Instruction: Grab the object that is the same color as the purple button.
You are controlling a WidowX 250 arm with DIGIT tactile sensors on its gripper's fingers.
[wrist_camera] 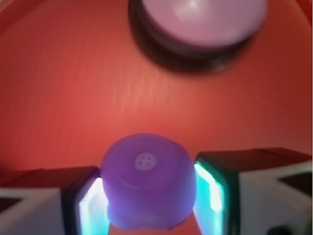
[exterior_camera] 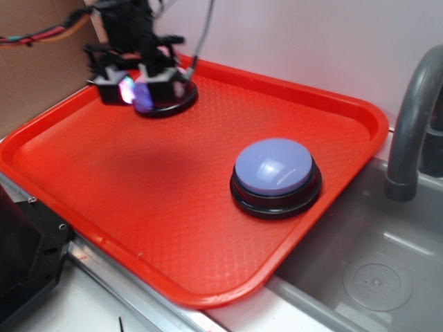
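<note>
item: purple toy point(wrist_camera: 145, 188), clamped between the fingers point(wrist_camera: 93, 203), upper left of the exterior frame above the red tray point(exterior_camera: 173, 228). purple button point(exterior_camera: 275, 167) right of centre. step: grasp made. next: lift clear, keeping squeeze.

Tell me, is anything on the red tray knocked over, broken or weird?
Nothing stands out. The purple button and the pink button both sit flat on the red tray. The gripper holds a small purple toy between its fingers, up at the tray's back corner.
</note>
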